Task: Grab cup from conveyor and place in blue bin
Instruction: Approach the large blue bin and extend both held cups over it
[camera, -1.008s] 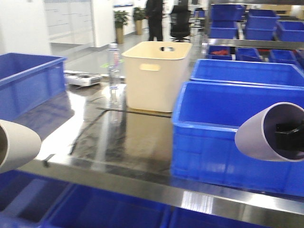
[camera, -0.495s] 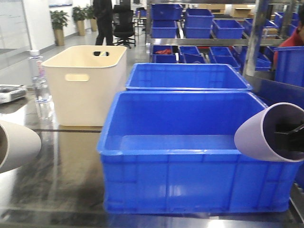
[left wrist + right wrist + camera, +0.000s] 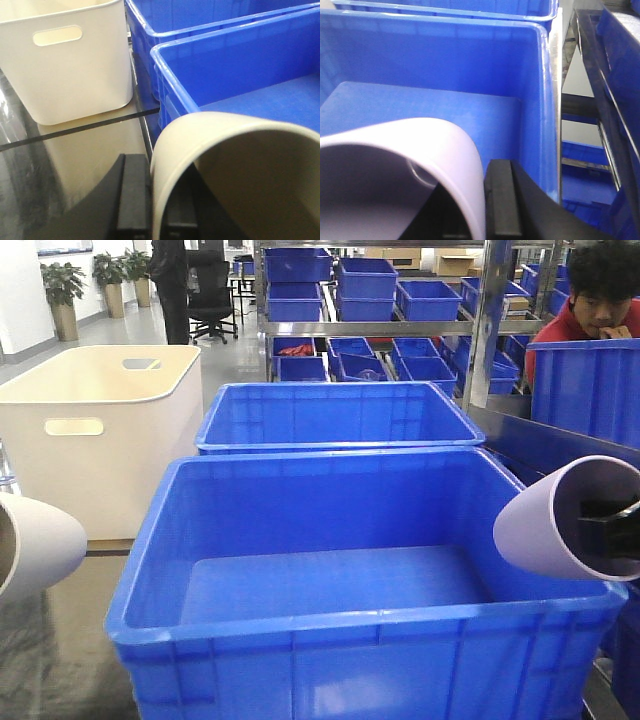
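- My left end effector is clamped on the wall of a cream paper cup. One black finger sits outside the rim and the other inside.
- The cream paper cup lies tipped on its side with its mouth toward the wrist camera. It hangs above the glossy bench, just beside the left wall of the large deep bright-blue plastic bin.
- My right end effector is clamped the same way on a pale lilac paper cup, with one finger outside the wall and its mate inside.
- The pale lilac paper cup is also tipped sideways. In the right wrist view it is held over the bin's smooth floor, close to the right wall. In the front view it overlaps the bin's right rim.
- The bin sits square in front of me on the bench, open top up.
- A second blue plastic crate stands directly behind it, touching or nearly so.
- A cream-white plastic tub with handle cutouts stands to the left of both, near but apart from the bin.
- Steel shelving stacked with small blue crates is in the background, and a person in red is at far right.
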Controlling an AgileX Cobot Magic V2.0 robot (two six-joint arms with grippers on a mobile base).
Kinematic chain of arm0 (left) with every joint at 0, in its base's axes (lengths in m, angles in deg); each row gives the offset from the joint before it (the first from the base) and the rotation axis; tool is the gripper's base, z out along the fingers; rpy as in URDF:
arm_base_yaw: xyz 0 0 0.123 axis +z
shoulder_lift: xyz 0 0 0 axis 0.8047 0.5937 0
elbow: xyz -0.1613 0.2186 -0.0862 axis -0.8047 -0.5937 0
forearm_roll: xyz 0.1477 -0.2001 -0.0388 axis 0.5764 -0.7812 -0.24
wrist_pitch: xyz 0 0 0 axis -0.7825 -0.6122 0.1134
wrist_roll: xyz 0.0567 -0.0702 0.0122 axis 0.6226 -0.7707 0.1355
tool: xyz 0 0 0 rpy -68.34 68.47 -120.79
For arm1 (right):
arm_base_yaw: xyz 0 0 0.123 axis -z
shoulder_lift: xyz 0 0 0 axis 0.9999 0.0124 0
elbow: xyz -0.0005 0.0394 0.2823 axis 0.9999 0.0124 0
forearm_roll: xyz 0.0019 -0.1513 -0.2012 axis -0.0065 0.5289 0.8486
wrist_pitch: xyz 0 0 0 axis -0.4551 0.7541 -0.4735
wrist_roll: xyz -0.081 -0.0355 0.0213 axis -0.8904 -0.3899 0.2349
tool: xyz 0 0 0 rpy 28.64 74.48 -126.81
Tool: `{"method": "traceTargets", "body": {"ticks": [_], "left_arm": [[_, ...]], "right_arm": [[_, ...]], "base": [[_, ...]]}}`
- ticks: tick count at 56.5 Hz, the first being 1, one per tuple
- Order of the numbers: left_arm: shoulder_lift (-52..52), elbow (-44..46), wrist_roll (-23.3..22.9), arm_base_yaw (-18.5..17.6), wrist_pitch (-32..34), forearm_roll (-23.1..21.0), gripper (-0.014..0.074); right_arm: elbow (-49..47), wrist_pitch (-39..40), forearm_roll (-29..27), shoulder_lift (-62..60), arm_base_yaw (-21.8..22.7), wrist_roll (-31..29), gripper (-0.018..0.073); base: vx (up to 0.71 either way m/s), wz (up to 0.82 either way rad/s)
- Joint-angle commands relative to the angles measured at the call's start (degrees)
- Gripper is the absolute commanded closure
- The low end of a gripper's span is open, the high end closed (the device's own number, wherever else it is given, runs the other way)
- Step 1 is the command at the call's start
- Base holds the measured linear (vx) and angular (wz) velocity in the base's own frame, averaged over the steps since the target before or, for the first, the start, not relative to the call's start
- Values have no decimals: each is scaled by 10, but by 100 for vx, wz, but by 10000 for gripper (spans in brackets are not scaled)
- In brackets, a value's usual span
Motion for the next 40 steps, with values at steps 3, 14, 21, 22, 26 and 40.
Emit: {"method": "traceTargets", "body": {"ticks": [3, 14, 21, 22, 26, 40], "left_arm": [[-7, 16, -3, -5, 54, -7, 601], [-7, 16, -3, -5, 54, -7, 601], [-7, 16, -3, -5, 54, -7, 601], [-7, 16, -3, -5, 54, -7, 601], [-7, 16, -3, -5, 54, -7, 601], [-7, 16, -3, -5, 54, -7, 601]], "right_arm": [[-18, 48, 1, -10, 3, 0, 568], [-18, 48, 1, -10, 3, 0, 568], [-18, 48, 1, -10, 3, 0, 568], [-18, 48, 1, -10, 3, 0, 568], [-18, 48, 1, -10, 3, 0, 568], [-18, 48, 1, -10, 3, 0, 568]], "base": [[14, -6], [11, 0], [8, 1], [7, -1], [6, -1], [3, -1]]}}
